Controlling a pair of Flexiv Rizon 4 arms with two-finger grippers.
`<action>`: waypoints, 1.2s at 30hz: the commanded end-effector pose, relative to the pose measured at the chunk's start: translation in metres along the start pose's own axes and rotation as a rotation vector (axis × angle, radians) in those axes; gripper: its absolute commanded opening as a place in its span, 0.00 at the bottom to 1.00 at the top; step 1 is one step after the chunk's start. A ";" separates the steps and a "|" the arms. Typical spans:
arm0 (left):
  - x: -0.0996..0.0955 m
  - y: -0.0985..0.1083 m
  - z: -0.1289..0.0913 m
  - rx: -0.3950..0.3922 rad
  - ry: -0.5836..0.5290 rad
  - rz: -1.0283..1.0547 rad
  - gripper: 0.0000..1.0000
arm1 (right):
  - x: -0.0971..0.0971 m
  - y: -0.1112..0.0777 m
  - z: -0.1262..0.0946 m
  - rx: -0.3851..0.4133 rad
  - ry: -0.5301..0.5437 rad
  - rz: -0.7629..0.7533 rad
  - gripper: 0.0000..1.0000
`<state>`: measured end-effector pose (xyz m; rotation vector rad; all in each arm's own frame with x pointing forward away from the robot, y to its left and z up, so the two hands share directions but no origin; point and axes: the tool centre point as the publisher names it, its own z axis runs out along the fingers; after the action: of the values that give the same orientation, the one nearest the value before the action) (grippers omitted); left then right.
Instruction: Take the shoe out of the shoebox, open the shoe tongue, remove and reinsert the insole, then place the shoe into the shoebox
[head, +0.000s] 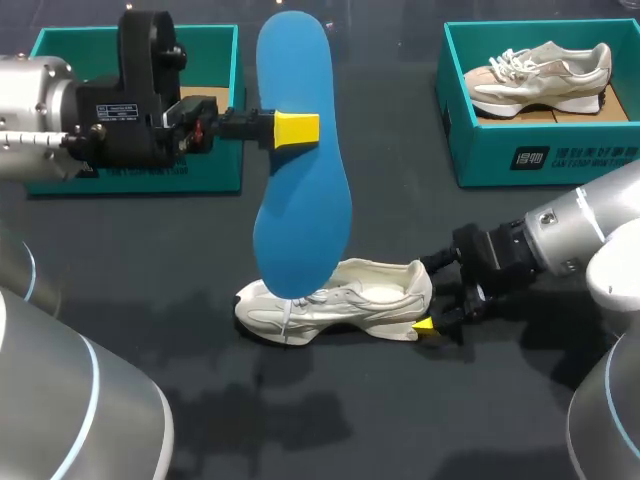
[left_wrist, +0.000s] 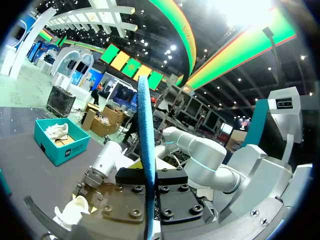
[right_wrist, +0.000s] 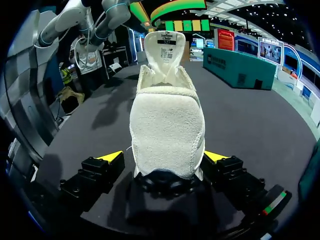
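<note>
Pinching blue insole (head: 300, 220): left end effector (head: 296, 130)

The shoe (head: 335, 300) is laid on its sole at the middle of the desk (head: 200, 400). Over its front part the insole (head: 300, 150) is held on end, clamped in the left hand (head: 295, 130). The right hand (head: 430, 297) is set at its heel. Behind it to the left the shoebox (head: 205, 176) is placed. Behind it to the right a second shoebox (head: 540, 155) is set, with another shoe (head: 540, 75) in it.

Dark grey matte table (head: 330, 420), softly lit from above.
</note>
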<state>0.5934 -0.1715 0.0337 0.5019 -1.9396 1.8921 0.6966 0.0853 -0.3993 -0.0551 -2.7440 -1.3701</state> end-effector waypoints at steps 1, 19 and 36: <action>0.000 0.000 0.002 0.000 0.000 0.000 0.00 | 0.011 0.011 -0.016 0.124 -0.017 0.003 1.00; 0.000 0.000 0.002 0.000 0.000 0.000 0.00 | 0.013 0.008 -0.033 0.273 -0.041 0.054 1.00; 0.000 0.000 0.002 0.000 0.000 0.000 0.00 | 0.028 0.014 -0.053 0.504 -0.038 0.132 1.00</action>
<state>0.5933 -0.1714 0.0338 0.5020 -1.9396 1.8923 0.6736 0.0513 -0.3574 -0.2286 -2.9512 -0.6772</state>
